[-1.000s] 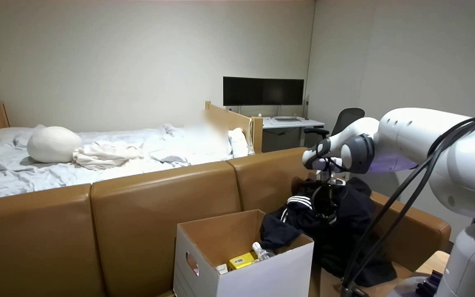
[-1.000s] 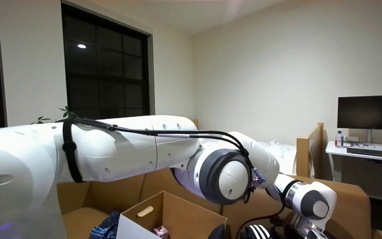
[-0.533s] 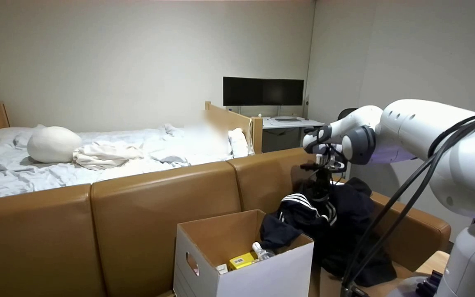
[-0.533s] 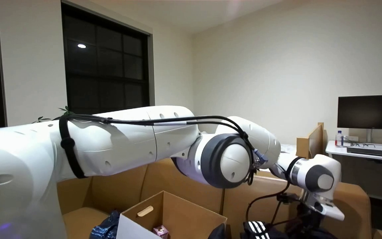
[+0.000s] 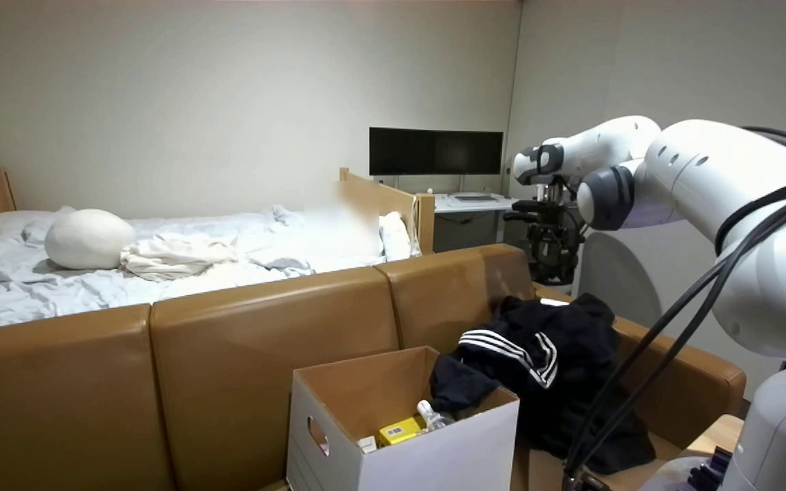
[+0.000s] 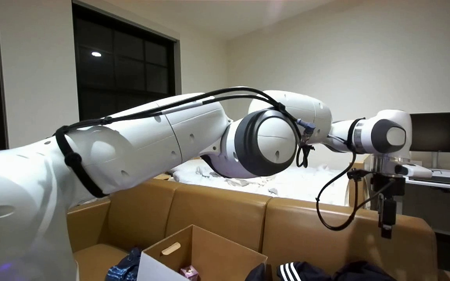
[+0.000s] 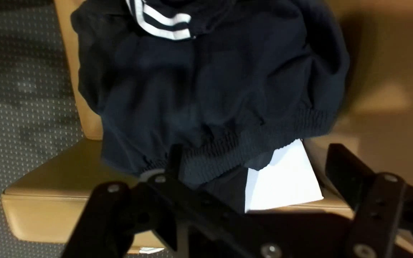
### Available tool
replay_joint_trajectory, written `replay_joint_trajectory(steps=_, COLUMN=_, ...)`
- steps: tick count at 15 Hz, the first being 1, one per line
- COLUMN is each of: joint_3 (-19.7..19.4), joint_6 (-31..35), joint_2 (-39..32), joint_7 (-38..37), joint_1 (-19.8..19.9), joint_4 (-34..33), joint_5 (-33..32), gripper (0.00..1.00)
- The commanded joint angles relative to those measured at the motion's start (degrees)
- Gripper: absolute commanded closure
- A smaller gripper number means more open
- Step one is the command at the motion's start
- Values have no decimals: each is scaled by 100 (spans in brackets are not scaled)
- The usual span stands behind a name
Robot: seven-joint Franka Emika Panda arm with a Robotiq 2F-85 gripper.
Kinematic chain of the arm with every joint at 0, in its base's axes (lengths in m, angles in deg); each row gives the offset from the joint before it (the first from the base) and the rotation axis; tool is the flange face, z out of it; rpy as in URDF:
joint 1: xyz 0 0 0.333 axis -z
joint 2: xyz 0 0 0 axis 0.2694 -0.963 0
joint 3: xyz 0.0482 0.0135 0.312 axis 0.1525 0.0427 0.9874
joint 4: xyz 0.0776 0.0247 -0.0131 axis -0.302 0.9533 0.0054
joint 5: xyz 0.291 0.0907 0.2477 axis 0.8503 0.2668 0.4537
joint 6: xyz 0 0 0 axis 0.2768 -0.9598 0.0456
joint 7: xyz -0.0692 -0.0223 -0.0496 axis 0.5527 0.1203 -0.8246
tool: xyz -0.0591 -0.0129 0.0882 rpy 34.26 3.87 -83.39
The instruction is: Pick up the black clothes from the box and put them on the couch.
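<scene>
The black clothes (image 5: 543, 409) lie in a heap at the end of the couch (image 5: 270, 334), white stripes showing on top. One dark piece (image 5: 460, 383) hangs over the corner of the white box (image 5: 441, 453) into it. My gripper (image 5: 558, 278) is raised clear above the heap, by the couch back, in both exterior views. In the wrist view the gripper (image 7: 256, 152) is open, its fingers wide apart with nothing held. Below it spread the black clothes (image 7: 224, 82) with a ribbed hem, on the brown couch (image 7: 396, 71).
Inside the box are a yellow packet (image 5: 400, 432), a clear bottle with a white top (image 5: 432, 416) and a pink carton (image 6: 189, 272). White paper (image 7: 285, 179) pokes out under the clothes. Blue patterned cloth (image 6: 123, 268) lies beside the box. The bed (image 5: 256, 235) stands behind the couch.
The gripper has opened and let go of the black clothes. It has risen well above them, the arm lifting with it. The striped cloth has settled lower on the heap; the box stays put.
</scene>
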Motion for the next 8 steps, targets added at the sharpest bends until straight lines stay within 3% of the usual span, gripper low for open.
replay_joint_trajectory(steps=1, joint_3=92, joint_6=-584, joint_2=446, joint_7=971, joint_1=-87, joint_4=387, joint_5=-74, gripper=0)
replay_joint_trajectory(steps=5, joint_3=171, joint_6=-964, joint_2=373, joint_7=1787, joint_1=-224, joint_4=613, joint_5=-20, gripper=0)
replay_joint_trajectory(steps=8, joint_3=313, joint_6=-1041, joint_2=317, joint_7=2237, joint_1=-354, joint_4=1149, joint_5=9, gripper=0)
